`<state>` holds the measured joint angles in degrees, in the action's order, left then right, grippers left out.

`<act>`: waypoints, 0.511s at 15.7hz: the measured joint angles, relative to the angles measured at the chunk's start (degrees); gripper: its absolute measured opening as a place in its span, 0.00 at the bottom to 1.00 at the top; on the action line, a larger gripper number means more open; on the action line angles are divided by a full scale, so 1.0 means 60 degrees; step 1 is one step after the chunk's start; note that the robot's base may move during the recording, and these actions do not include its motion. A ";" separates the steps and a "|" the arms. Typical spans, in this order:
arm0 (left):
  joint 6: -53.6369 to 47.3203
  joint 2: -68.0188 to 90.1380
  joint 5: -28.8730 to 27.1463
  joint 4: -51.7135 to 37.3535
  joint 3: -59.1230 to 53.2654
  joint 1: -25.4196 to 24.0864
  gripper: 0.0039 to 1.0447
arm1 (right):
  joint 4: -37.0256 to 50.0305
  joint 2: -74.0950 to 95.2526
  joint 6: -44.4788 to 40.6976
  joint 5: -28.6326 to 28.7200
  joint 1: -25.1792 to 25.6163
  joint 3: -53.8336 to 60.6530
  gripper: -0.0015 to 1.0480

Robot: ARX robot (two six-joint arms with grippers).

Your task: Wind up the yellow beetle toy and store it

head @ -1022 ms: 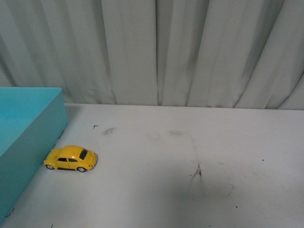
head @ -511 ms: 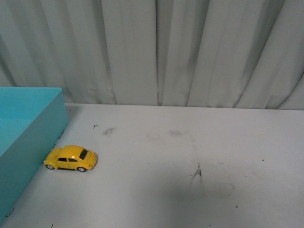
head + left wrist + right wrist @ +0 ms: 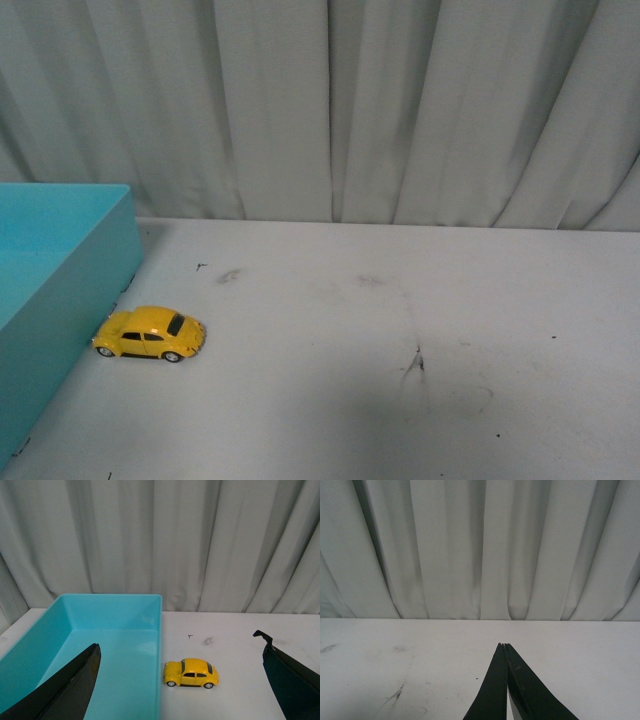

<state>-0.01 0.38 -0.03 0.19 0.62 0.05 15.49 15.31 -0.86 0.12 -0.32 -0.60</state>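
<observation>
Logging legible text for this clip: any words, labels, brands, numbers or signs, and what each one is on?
No readable text in any view.
The yellow beetle toy is too small to show any badge or plate.
The turquoise bin and the curtain are plain.
The table bears only dark scuff marks, not writing.

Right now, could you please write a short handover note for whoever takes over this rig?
The left gripper is empty, jaws wide open, short of the toy.
The right gripper is empty, jaws shut, over bare table.
The toy stands on its wheels on the table, just outside the bin.
Done: nothing that shows; the toy is not grasped.
Left: grasp it, wind it up, put it in the bin.
</observation>
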 joint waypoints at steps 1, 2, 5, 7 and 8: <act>0.0000 0.0000 0.0000 0.0000 0.0000 0.0000 0.94 | -0.0219 -0.0204 0.0000 0.0000 0.0000 0.0000 0.02; 0.0000 0.0000 0.0000 0.0000 0.0000 0.0000 0.94 | -0.0390 -0.0372 0.0000 -0.0004 0.0000 0.0000 0.02; 0.0000 0.0000 0.0000 0.0000 0.0000 0.0000 0.94 | -0.0860 -0.0852 0.0000 -0.0004 0.0000 0.0000 0.02; 0.0000 0.0000 -0.0007 0.0000 0.0000 0.0000 0.94 | -0.2667 -0.2317 0.0004 -0.0022 0.0000 0.0000 0.02; 0.0000 0.0000 0.0000 0.0007 0.0000 0.0000 0.94 | -0.2455 -0.2524 0.0004 -0.0025 0.0000 -0.0040 0.02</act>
<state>-0.01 0.38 -0.03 0.23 0.62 0.05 0.75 0.16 -0.84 -0.03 -0.32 -0.84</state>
